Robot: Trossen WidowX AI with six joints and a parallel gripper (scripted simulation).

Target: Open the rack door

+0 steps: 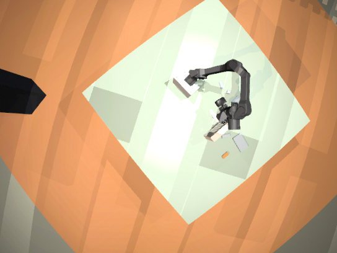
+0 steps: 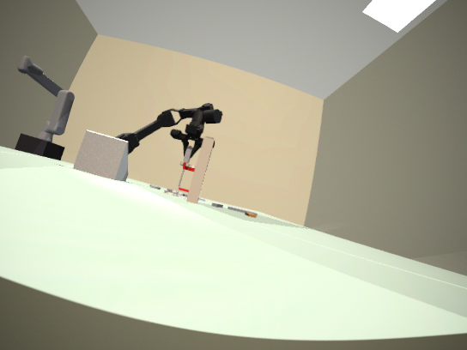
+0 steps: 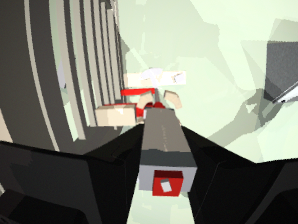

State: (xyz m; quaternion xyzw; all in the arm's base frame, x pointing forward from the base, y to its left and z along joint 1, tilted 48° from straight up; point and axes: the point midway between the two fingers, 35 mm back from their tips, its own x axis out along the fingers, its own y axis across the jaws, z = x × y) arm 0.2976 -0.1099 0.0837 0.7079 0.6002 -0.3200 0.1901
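The handle [image 2: 188, 153] [image 3: 162, 135] is an upright grey block with a red piece showing at its near end in the wrist view. My gripper [image 2: 187, 155] [image 3: 160, 131] is shut on it, one black finger on each side. Below the handle, a thin upright rod [image 2: 181, 180] and red brackets [image 2: 189, 168] [image 3: 137, 92] show. The rack [image 1: 209, 137] [image 2: 201, 171] stands close beside the gripper, with a beige side panel. Its upright slats [image 3: 80, 65] fill the left of the wrist view. How far the door is open and the handle's exact turn cannot be told.
A grey slab [image 1: 240, 142] and an orange block [image 1: 225, 155] [image 2: 251, 214] lie beyond the rack. A white box [image 1: 182, 87] [image 2: 100, 155] stands near the arm's base. Small pale pieces [image 1: 221, 84] lie beneath the arm. A second arm [image 2: 63, 111] stands at the back left.
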